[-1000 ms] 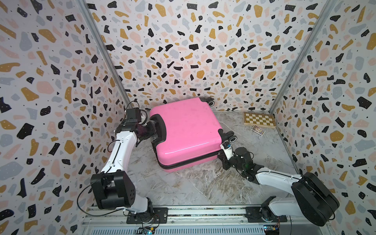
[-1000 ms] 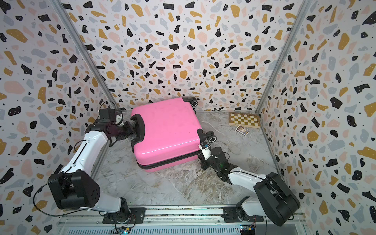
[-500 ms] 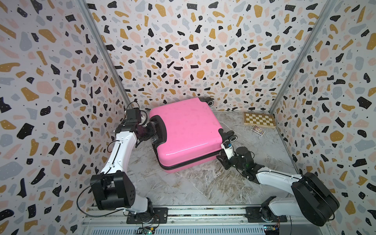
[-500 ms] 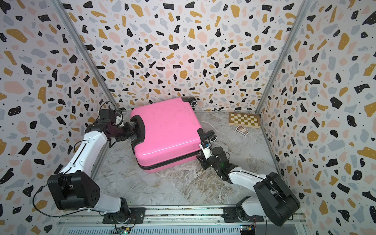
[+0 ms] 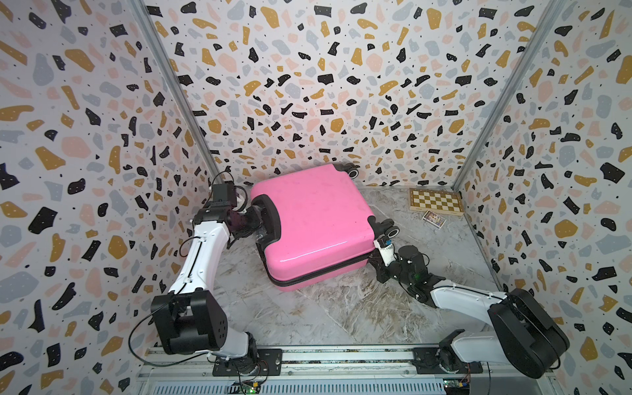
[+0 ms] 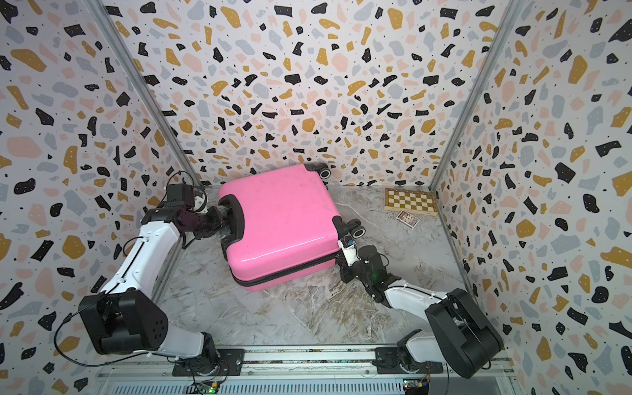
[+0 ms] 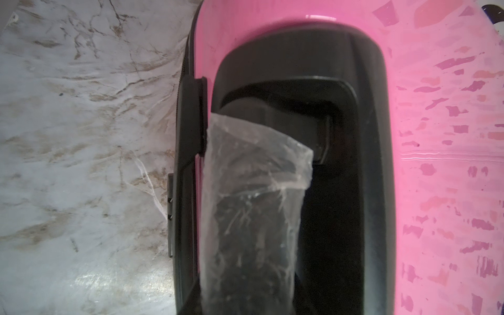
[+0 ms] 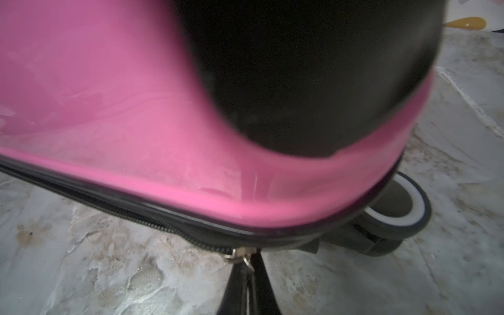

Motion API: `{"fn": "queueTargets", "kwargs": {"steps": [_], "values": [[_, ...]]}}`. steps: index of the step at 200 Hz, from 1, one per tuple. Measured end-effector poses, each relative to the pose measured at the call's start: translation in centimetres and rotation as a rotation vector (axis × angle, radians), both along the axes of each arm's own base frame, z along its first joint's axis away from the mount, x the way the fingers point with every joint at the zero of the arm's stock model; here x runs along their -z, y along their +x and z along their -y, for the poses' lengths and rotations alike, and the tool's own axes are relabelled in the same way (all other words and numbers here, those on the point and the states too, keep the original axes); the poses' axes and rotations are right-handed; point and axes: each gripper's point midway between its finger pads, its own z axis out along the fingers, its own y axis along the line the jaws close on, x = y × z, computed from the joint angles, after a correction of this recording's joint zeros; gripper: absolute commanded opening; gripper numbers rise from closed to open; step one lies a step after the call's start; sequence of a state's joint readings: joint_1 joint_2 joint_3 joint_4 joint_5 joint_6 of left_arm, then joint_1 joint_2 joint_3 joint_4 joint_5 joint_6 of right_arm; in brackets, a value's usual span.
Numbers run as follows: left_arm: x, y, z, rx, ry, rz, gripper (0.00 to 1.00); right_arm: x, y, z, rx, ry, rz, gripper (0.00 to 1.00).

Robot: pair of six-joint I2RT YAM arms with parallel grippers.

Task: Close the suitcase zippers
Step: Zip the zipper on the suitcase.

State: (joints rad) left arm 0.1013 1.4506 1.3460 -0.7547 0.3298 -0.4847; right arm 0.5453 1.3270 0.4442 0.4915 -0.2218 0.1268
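Down by the near wheel [image 8: 395, 212], the right gripper [image 8: 246, 270] is pinched tight on a small metal zipper pull [image 8: 240, 253], the left gripper [image 5: 257, 228] pokes a taped finger [image 7: 253, 191] into the black handle [image 5: 273, 213], though I cannot tell if it grips, and the pink suitcase [image 5: 314, 219] lies flat near the table's [image 5: 307, 318] back edge.

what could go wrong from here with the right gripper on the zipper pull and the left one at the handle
The right gripper pinches the small zipper pull only at its very tip; a hard tug may slip it free.
The suitcase lies on a smooth marbled floor; if the left gripper at the handle gives, the case may slide.
The wheel sits close to the pull; the gripper might snag there.
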Motion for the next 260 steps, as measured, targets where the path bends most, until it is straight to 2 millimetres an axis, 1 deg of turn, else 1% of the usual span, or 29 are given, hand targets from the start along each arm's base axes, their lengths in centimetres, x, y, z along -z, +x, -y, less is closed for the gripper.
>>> {"fn": "queueTargets", "kwargs": {"steps": [28, 47, 60, 78, 113, 129, 147, 165, 185, 187, 195, 196, 199, 206, 212, 220, 238, 249, 260], "values": [[-0.3, -0.8, 0.0, -0.059, -0.032, 0.030, 0.00, -0.2, -0.7, -0.4, -0.026, -0.011, 0.026, 0.00], [-0.1, -1.6, -0.3, -0.112, -0.044, 0.052, 0.00, -0.6, -1.8, -1.6, -0.072, -0.027, 0.057, 0.00], [-0.3, -1.9, -0.3, -0.135, -0.041, 0.063, 0.00, -1.2, -3.0, -3.0, -0.123, -0.033, 0.086, 0.00], [-1.0, -1.8, -0.1, -0.156, -0.026, 0.091, 0.00, -1.1, -4.8, -4.7, -0.188, -0.055, 0.104, 0.00], [-1.6, -1.7, 0.8, -0.165, -0.002, 0.139, 0.00, -1.5, -7.3, -7.6, -0.283, -0.086, 0.127, 0.00], [-1.5, -1.8, 1.4, -0.169, 0.004, 0.153, 0.00, -1.6, -8.3, -9.3, -0.333, -0.097, 0.124, 0.00], [-1.3, -2.1, 1.9, -0.177, 0.005, 0.163, 0.00, -1.8, -9.7, -11.7, -0.399, -0.102, 0.128, 0.00], [-1.0, -2.5, 1.9, -0.202, 0.001, 0.173, 0.00, -2.0, -11.2, -14.2, -0.463, -0.106, 0.135, 0.00], [-0.6, -3.2, 1.8, -0.222, 0.002, 0.180, 0.00, -1.9, -12.5, -16.4, -0.520, -0.117, 0.135, 0.00], [-0.6, -3.2, 1.8, -0.224, 0.001, 0.180, 0.05, -1.9, -12.6, -16.6, -0.524, -0.118, 0.135, 0.00], [-0.6, -3.4, 1.7, -0.226, 0.005, 0.182, 0.36, -1.8, -12.9, -17.1, -0.534, -0.121, 0.136, 0.00], [-0.6, -3.4, 1.7, -0.226, 0.005, 0.182, 0.37, -1.8, -12.9, -17.1, -0.535, -0.121, 0.136, 0.00], [-0.7, -3.4, 1.6, -0.225, 0.009, 0.183, 0.47, -1.8, -12.9, -17.2, -0.535, -0.123, 0.137, 0.00], [-0.8, -3.5, 1.5, -0.228, 0.015, 0.188, 0.63, -1.8, -13.0, -17.3, -0.534, -0.125, 0.138, 0.00], [-1.2, -3.3, 1.5, -0.230, 0.013, 0.206, 0.72, -1.8, -12.9, -17.2, -0.533, -0.129, 0.137, 0.00], [-2.2, -3.2, 1.4, -0.224, 0.020, 0.236, 0.80, -1.6, -12.7, -17.0, -0.528, -0.137, 0.131, 0.00], [-5.2, -3.0, 1.4, -0.182, 0.055, 0.321, 0.89, -1.7, -12.0, -16.1, -0.510, -0.136, 0.123, 0.00], [-6.8, -3.0, 1.5, -0.139, 0.088, 0.372, 0.92, -2.0, -11.4, -14.9, -0.495, -0.126, 0.116, 0.00], [-8.1, -3.2, 1.9, -0.066, 0.134, 0.418, 0.94, -2.0, -10.9, -13.0, -0.471, -0.122, 0.101, 0.00]]}}
